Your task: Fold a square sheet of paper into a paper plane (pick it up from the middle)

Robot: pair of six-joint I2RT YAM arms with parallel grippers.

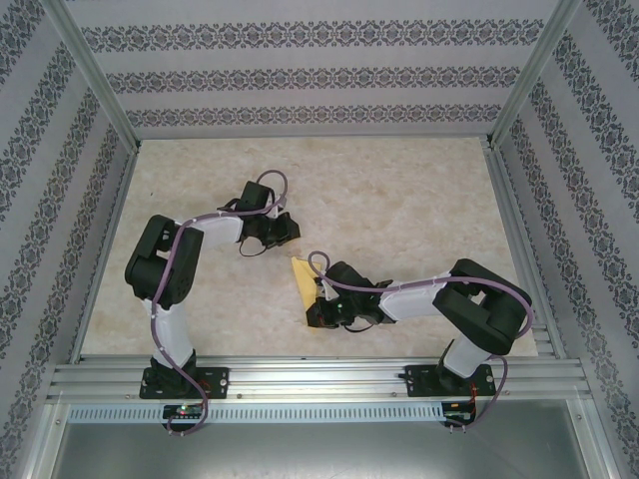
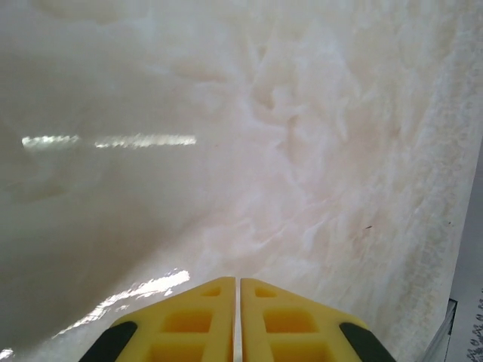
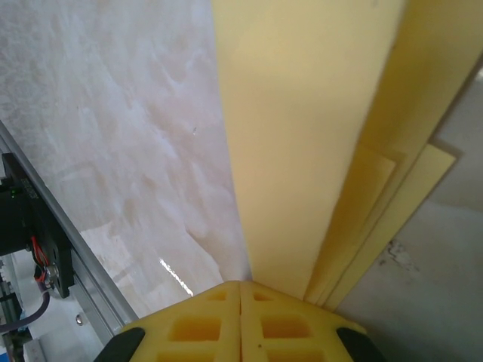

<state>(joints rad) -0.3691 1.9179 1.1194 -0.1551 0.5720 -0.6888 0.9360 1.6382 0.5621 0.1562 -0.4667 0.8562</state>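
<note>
The yellow paper is folded into a narrow, layered paper plane (image 1: 302, 277) near the middle of the table, a little toward the front. In the right wrist view the paper plane (image 3: 302, 136) runs up and away from my right gripper (image 3: 240, 283), with several folded layers stacked along its right side. Its near end meets the closed fingertips, so the right gripper (image 1: 318, 311) is shut on it. My left gripper (image 1: 290, 232) hovers just behind and left of the paper, apart from it. The left gripper (image 2: 239, 280) is slightly open with nothing between its fingers, over bare table.
The pale marbled table (image 1: 399, 210) is fenced by patterned walls (image 1: 300, 80) at the back and sides. An aluminium rail (image 1: 319, 374) lines the front edge. The rail (image 3: 68, 249) and a black electronics box (image 3: 23, 219) lie to the right gripper's left.
</note>
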